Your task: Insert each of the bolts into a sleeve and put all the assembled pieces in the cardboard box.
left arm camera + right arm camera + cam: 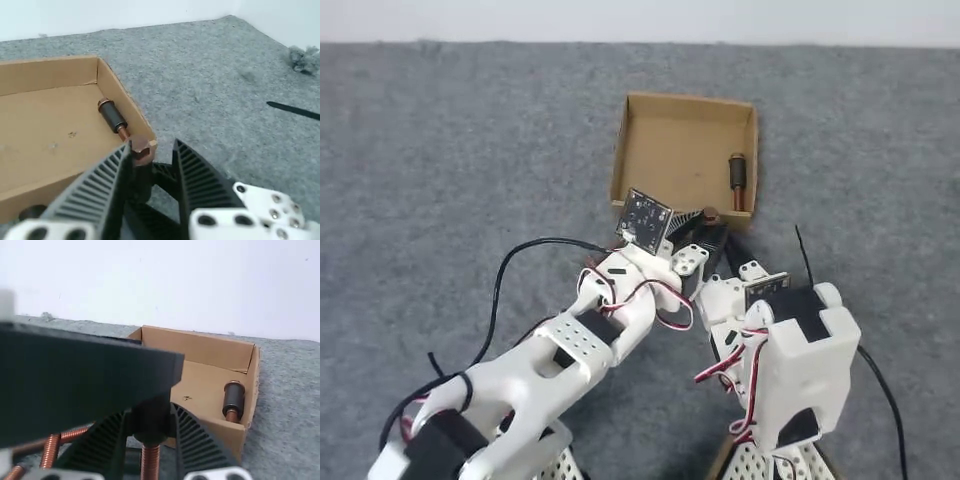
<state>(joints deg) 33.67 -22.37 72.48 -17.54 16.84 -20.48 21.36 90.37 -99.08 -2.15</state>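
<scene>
Your right hand (150, 412) is clamped on a black sleeve (150, 426) with a copper bolt (141, 151) through it, just outside the near wall of the cardboard box (620, 160). Your left hand (152, 145) sits around the same piece with its fingers spread wider than the sleeve, one touching it and the other apart. One finished piece (737, 175) lies inside the box against a side wall. A few spare bolts (50, 450) lie on the grey bench (440, 150) beside your right hand.

Setting: grey carpet, white walls.
Surface is grey felt-like carpet (440, 150) running back to a plain white wall (640, 18). Lint tuft (302, 59) lies at the wall's foot, with a thin black strip (295, 111) near it. Lighting is even.
</scene>
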